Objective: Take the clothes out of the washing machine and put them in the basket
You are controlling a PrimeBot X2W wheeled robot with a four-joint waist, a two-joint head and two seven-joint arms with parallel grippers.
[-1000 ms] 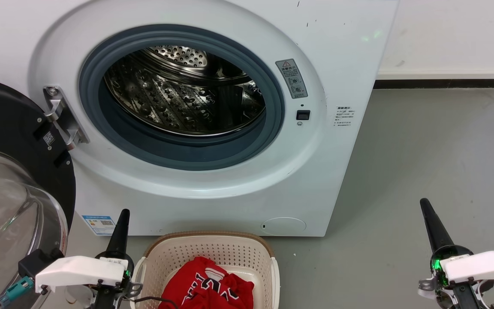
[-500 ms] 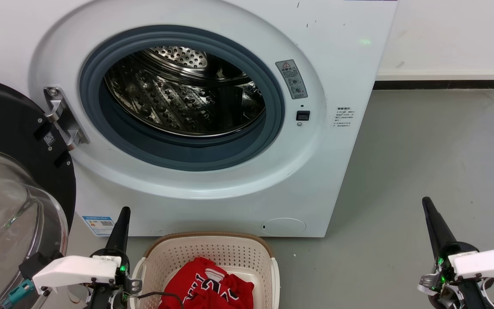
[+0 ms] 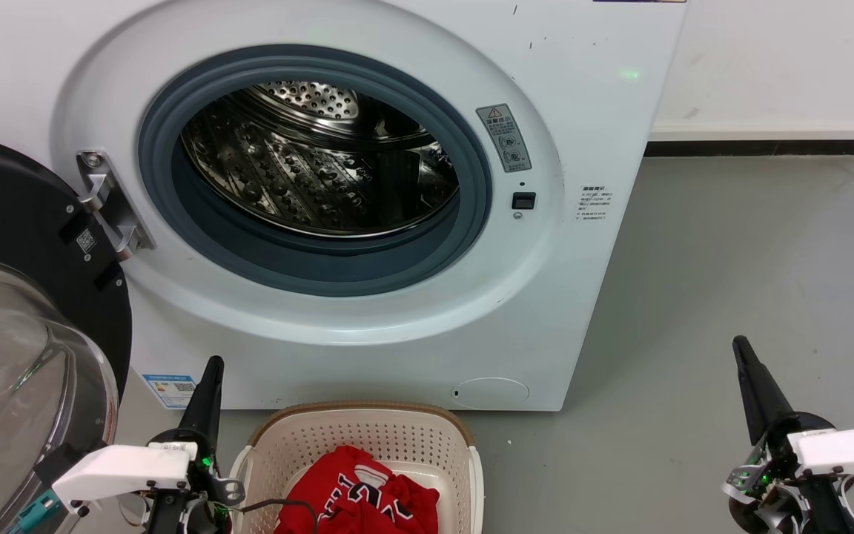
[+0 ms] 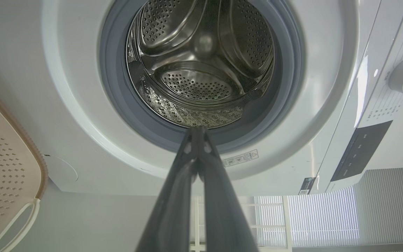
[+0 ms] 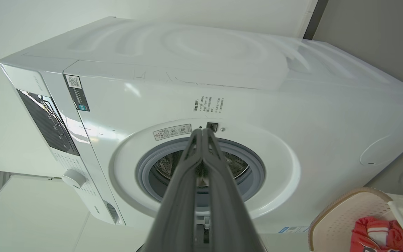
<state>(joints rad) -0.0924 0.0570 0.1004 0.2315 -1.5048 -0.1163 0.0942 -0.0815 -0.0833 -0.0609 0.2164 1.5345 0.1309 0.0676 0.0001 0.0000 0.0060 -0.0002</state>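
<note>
drum [image 3: 323, 170] looks bare, clothes [image 3: 360, 493] lie in the basket [image 3: 368, 407]
left of the basket, mind the open glass door [image 3: 19, 371] beside your left gripper [image 3: 212, 367], fingers pressed together, empty; behind the basket, scan the washing machine [image 3: 583, 111] drum floor before stopping; well right of it, your right gripper [image 3: 740, 345] is likewise pressed together, empty.

Head camera is looking forward and down, close to the washing machine [image 3: 605, 111] front, basket [image 3: 368, 434] at the near edge. Left wrist camera is sitting low at near left, aiming up into the drum [image 4: 201, 80]. Right wrist camera is looking from low at near right, farther off and rolled. All three are sharing the porthole [image 5: 142, 175] and basket.
</note>
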